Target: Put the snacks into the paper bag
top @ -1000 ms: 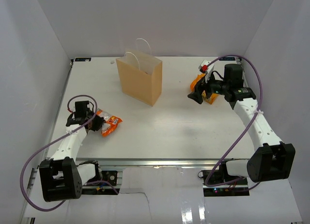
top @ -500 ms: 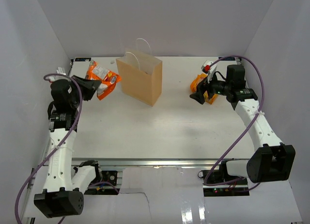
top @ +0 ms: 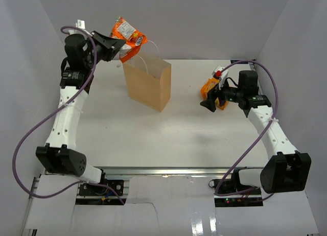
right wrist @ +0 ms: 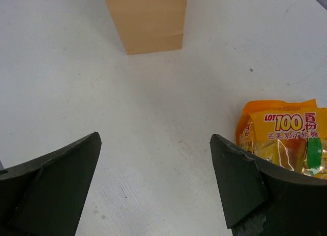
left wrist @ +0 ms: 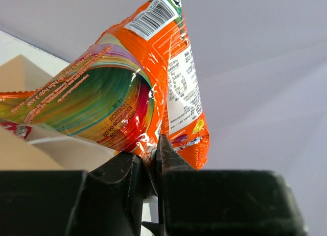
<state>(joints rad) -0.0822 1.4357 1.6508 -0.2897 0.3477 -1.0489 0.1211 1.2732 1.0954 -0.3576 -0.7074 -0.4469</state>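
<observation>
The tan paper bag (top: 148, 85) stands upright at the back middle of the table. My left gripper (top: 116, 47) is shut on an orange-white snack packet (top: 126, 34) and holds it high over the bag's left rim. In the left wrist view the packet (left wrist: 127, 88) fills the frame above my gripper (left wrist: 156, 144), with the bag (left wrist: 20, 75) below left. My right gripper (top: 207, 100) is open and empty, well above the table beside the orange-yellow pouch (top: 210, 87). In the right wrist view the pouch (right wrist: 286, 139) lies by the right finger and the bag (right wrist: 145, 19) stands ahead.
A small red-and-white part sits on my right gripper at the back right. White walls close in the table on the left, back and right. The bag's thin white handle (top: 151, 46) sticks up next to the held packet.
My left arm has lifted the orange-white packet from the table's left front, swung it back and up, and now holds it over the bag. The right arm has barely moved.
</observation>
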